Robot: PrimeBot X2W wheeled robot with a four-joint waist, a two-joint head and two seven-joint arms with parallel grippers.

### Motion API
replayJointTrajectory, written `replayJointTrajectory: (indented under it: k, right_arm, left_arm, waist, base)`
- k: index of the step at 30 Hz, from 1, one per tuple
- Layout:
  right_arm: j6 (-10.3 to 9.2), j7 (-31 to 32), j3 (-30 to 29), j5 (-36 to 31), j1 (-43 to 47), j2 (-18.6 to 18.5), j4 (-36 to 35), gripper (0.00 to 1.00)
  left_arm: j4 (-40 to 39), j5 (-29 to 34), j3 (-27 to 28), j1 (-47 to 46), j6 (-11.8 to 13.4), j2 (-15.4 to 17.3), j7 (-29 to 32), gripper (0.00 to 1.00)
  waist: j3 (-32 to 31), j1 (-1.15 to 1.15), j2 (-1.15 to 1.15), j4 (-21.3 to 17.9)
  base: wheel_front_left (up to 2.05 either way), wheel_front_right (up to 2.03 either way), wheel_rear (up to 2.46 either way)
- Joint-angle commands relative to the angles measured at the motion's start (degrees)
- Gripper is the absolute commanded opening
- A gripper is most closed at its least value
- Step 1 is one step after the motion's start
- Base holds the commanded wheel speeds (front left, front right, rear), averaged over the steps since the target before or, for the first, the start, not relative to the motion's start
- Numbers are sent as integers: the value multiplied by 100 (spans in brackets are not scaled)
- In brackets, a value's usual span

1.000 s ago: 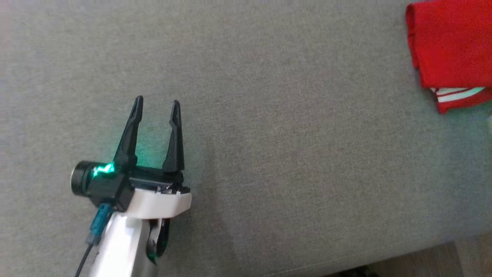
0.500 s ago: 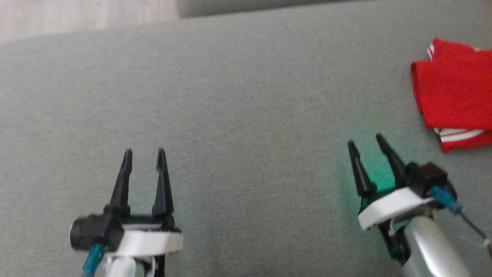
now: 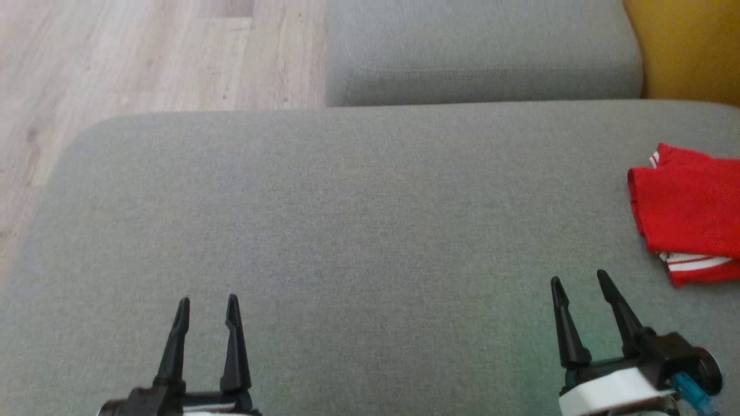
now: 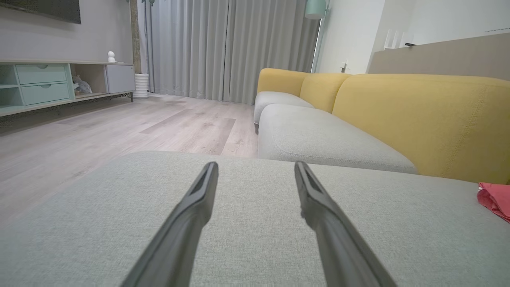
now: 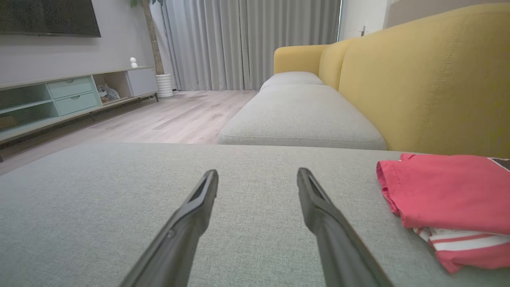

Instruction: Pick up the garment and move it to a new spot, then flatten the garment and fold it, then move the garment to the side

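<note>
Plainly, left gripper (image 3: 208,299) and right gripper (image 3: 579,277) fingers gape empty, the right near the folded red garment (image 3: 688,208).

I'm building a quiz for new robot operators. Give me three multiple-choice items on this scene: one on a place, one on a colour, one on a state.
1. Where on the grey cushion does the garment lie?
A. the robot's right
B. the centre
C. the robot's left

2. What colour are the stripes at the garment's lower edge?
A. blue
B. white
C. black

3. How are the left gripper and right gripper?
A. both shut on cloth
B. one open, one shut
C. both open, empty

Answers: 1 A, the head view shows it at the right edge. 2 B, white stripes peek out under the red fold. 3 C, both wrist views show spread fingers with nothing between.
</note>
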Motion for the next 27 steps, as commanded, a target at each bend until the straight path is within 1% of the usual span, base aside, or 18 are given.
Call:
replayJointTrajectory:
  k: [1, 5, 12, 18, 19, 23, 27]
  right_arm:
    - [-4, -61, 109, -57, -175, 2, -239, 100]
    - [-4, -61, 126, -111, -30, 18, -290, 100]
    - [-4, -62, 223, 61, 23, 22, -306, 100]
    - [-4, -62, 221, 202, 7, 23, -304, 100]
    - [0, 0, 80, 188, 146, 48, -92, 0]
    - [0, 12, 90, 239, 194, 50, 203, 0]
    - [0, 58, 80, 540, 161, 33, 192, 0]
  left_arm:
    - [-205, 44, 218, -140, 0, -12, -46, 100]
    - [-228, 111, 240, -55, -30, -12, -46, 100]
    - [-200, 191, 237, 17, -91, -13, -46, 100]
    - [-178, 260, 241, 28, -84, -13, -46, 100]
    - [-8, 233, 28, 167, -81, 5, 0, 0]
    - [296, 200, -7, 205, -84, 1, 34, 0]
    - [293, -86, 21, 164, -100, 17, 79, 0]
  waist:
    - [-45, 1, 0, 28]
    - [-106, 1, 0, 24]
    - [-160, 1, 0, -40]
    - [-149, 1, 0, -98]
    - [-151, 1, 0, -97]
    - [-147, 2, 0, -107]
    - [-138, 2, 0, -116]
  base:
    - [0, 0, 0]
    - [0, 0, 0]
    - [0, 0, 0]
    - [0, 0, 0]
    - [0, 0, 0]
    - [0, 0, 0]
    - [0, 0, 0]
